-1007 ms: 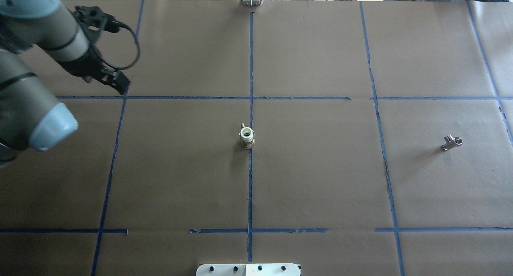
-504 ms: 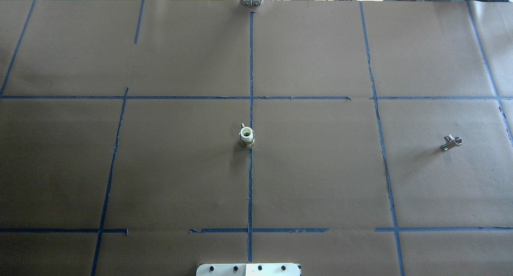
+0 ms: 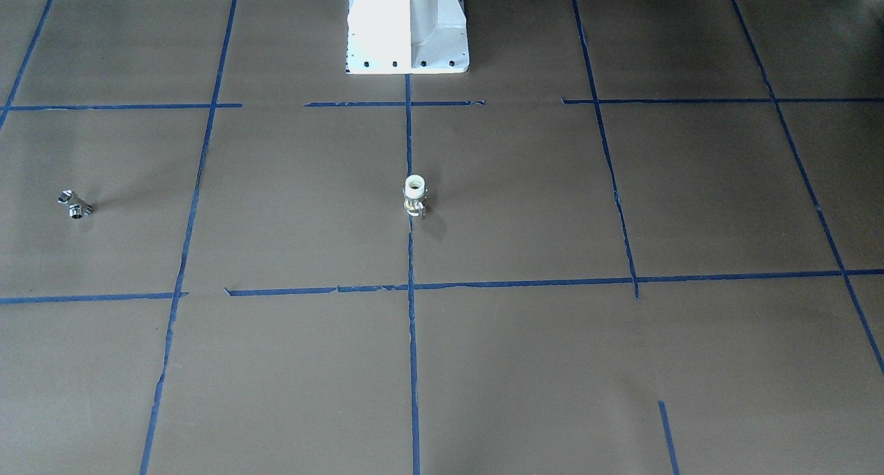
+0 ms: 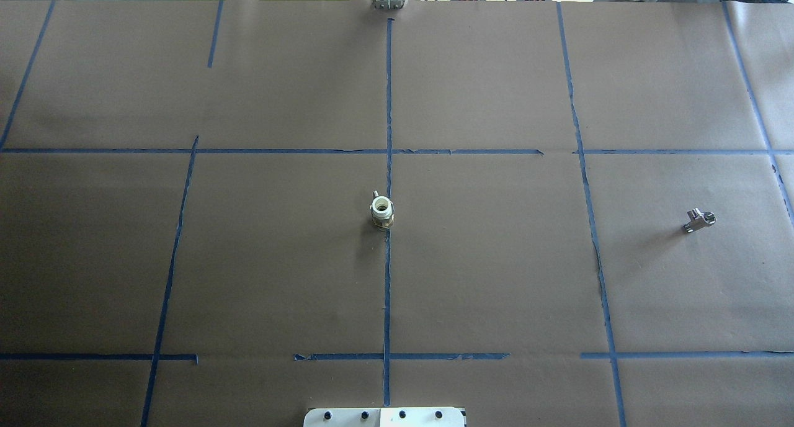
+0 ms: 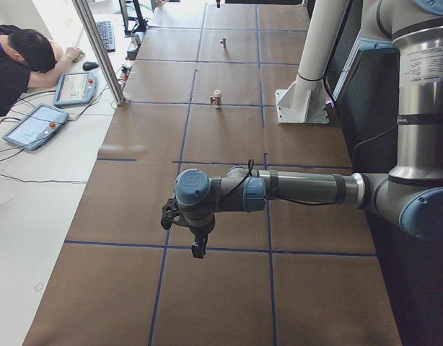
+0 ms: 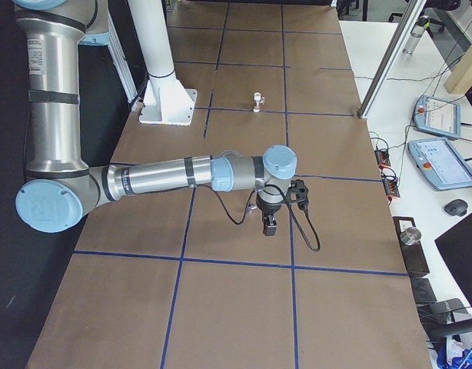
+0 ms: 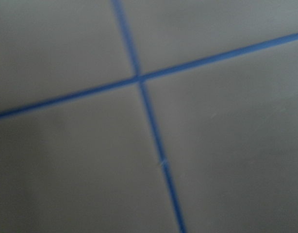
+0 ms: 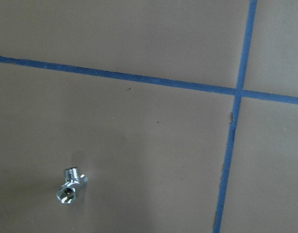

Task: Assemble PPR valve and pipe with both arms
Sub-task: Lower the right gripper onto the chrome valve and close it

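The PPR valve (image 4: 381, 211) stands upright on the brown paper at the table's middle, white end up; it also shows in the front view (image 3: 414, 195) and both side views (image 5: 216, 98) (image 6: 257, 101). The chrome T-shaped pipe (image 4: 699, 220) lies far to the right (image 3: 74, 204) and shows at the lower left of the right wrist view (image 8: 71, 185). My left gripper (image 5: 198, 249) hangs over the table's left end, far from the valve. My right gripper (image 6: 270, 225) hangs over the right end. Both show only in side views, so I cannot tell whether they are open or shut.
Blue tape lines (image 4: 388, 259) grid the brown paper. The white robot base (image 3: 407, 26) stands at the near middle edge. An operator (image 5: 19, 58) and teach pendants (image 5: 34, 126) (image 6: 436, 165) are beside the far edge. The left wrist view shows only a blurred tape cross (image 7: 139, 77).
The left arm and gripper, at the overhead view's upper left a second ago, have left that view to the left. The valve and the pipe have not moved.
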Robot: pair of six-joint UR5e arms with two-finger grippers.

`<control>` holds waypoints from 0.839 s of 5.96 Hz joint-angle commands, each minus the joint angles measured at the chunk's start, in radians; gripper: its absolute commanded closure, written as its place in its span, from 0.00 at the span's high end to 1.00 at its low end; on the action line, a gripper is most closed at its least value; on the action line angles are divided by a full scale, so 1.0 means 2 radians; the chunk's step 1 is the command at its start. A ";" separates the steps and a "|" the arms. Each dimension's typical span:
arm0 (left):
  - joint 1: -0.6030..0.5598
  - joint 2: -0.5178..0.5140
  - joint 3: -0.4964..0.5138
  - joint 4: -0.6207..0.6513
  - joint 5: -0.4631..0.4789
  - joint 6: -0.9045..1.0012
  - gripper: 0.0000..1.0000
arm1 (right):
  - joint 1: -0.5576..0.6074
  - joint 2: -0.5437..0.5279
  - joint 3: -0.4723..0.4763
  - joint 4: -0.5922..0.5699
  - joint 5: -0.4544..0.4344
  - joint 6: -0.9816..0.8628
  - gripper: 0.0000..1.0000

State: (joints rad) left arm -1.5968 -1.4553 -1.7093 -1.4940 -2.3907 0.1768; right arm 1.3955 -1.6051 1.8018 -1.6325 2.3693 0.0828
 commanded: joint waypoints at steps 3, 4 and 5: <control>-0.006 0.005 0.007 -0.010 -0.016 -0.001 1.00 | -0.140 -0.034 0.011 0.195 -0.055 0.227 1.00; -0.006 0.005 0.009 -0.010 -0.016 -0.001 1.00 | -0.168 -0.044 0.011 0.217 -0.075 0.251 1.00; -0.006 0.005 0.009 -0.010 -0.016 -0.001 1.00 | -0.184 -0.056 0.010 0.230 -0.079 0.255 1.00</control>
State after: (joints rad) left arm -1.6091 -1.4451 -1.6932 -1.5139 -2.4235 0.1748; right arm 1.0701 -1.6947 1.8234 -1.2088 2.2317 0.5670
